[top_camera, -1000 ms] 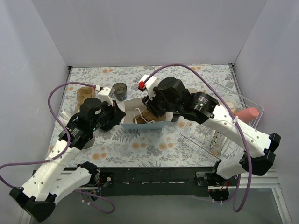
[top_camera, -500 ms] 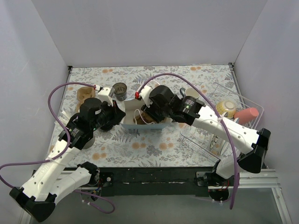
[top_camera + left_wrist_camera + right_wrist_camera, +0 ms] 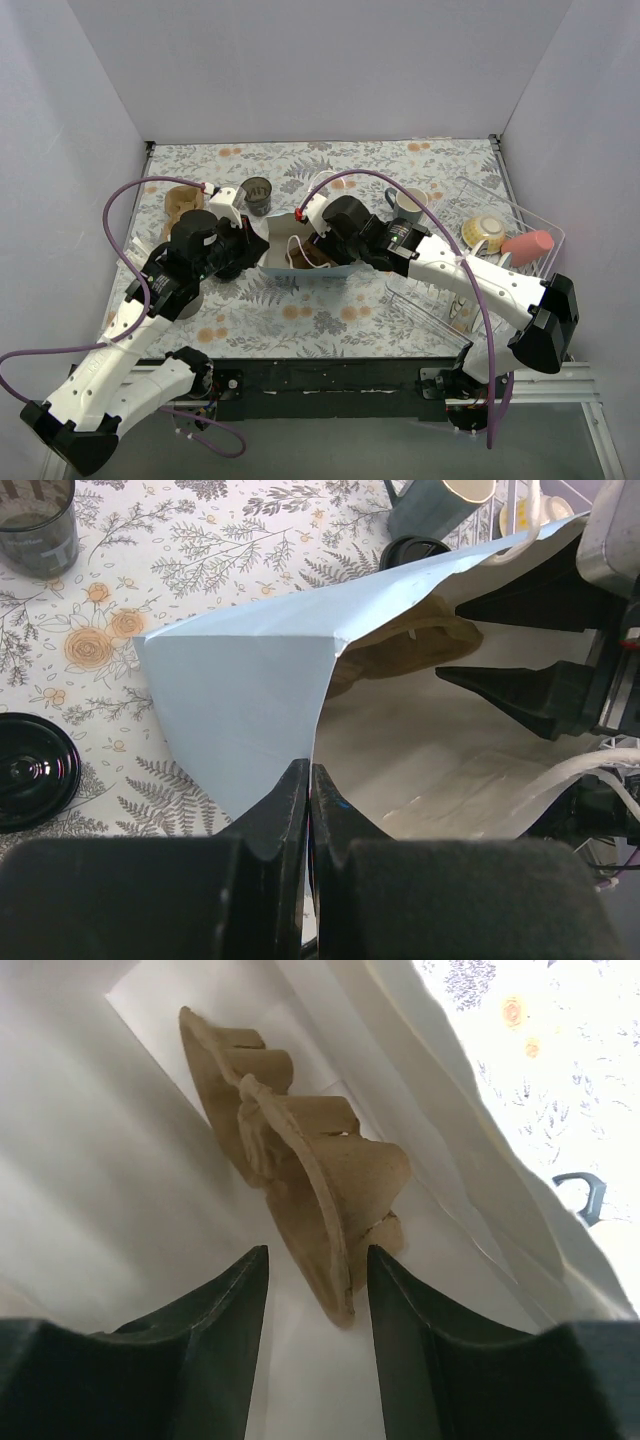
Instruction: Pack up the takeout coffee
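Observation:
The light-blue paper bag (image 3: 318, 268) stands upright, mouth open, also in the left wrist view (image 3: 240, 690). My left gripper (image 3: 308, 778) is shut on the bag's rim (image 3: 262, 250). My right gripper (image 3: 316, 1290) is open inside the bag (image 3: 308, 250), its fingers (image 3: 520, 692) on either side of the edge of a brown cardboard cup carrier (image 3: 300, 1160), not clamped. A round black lid (image 3: 30, 770) lies left of the bag and another (image 3: 415, 550) sits by the mug. No dark brown cup body shows in any view.
A dark grey cup (image 3: 257, 194) and a second brown carrier (image 3: 182, 201) stand at the back left. A grey mug (image 3: 408, 204) is behind the right arm. A clear bin (image 3: 520, 225) at the right holds a bowl and a pink item.
My right arm has moved left and down, pushing its gripper deeper into the bag and uncovering the grey mug. The left arm has held still on the bag.

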Available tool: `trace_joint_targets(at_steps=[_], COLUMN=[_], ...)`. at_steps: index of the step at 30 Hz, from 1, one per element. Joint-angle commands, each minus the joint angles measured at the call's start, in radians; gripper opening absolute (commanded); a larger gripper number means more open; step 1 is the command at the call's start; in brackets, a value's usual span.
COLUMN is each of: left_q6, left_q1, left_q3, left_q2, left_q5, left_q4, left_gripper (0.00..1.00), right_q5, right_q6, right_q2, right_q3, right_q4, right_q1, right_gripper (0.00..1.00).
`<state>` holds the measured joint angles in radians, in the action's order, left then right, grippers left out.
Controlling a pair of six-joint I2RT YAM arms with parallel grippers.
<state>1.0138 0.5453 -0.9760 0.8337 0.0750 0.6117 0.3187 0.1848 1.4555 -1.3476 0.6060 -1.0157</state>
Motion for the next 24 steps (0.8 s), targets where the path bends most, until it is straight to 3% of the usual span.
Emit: trace_joint_targets(at_steps=[1,3,7,9,15,24], left_q6=[0.006,0.009,0.020,0.028,0.052,0.086], left_q1=[0.001,-0.001,-0.001,0.001,-0.001,0.001], left_q3=[-0.021,-0.018,-0.013,-0.012,-0.004,-0.004], left_q2=[-0.030,-0.031,-0.038,-0.039,-0.041,-0.035], left_q5=[0.009,0.009,0.008,0.003,-0.026,-0.102], left_q4=[0.006,0.006,0.006,0.006,0.017,0.048], left_gripper=[0.00,0.00,0.00,0.00,0.00,0.00], right_q5=[0.045,0.051,0.083,0.092,0.060,-0.003], right_q6=[0.008,0.010,0.013,0.012,-0.027,-0.241], right_q2=[-0.041,-0.041,-0.034,-0.030,-0.004,0.092], right_q3=[0.034,0.051,0.042,0.028,-0.128,-0.404], right_q4=[-0.107,-0.140,-0.160,-0.158,-0.055,0.236], right_q1=[0.003,0.005,0.006,0.008,0.009,0.014], right_gripper=[0.49,0.40,0.11,0.01,0.01,0.01])
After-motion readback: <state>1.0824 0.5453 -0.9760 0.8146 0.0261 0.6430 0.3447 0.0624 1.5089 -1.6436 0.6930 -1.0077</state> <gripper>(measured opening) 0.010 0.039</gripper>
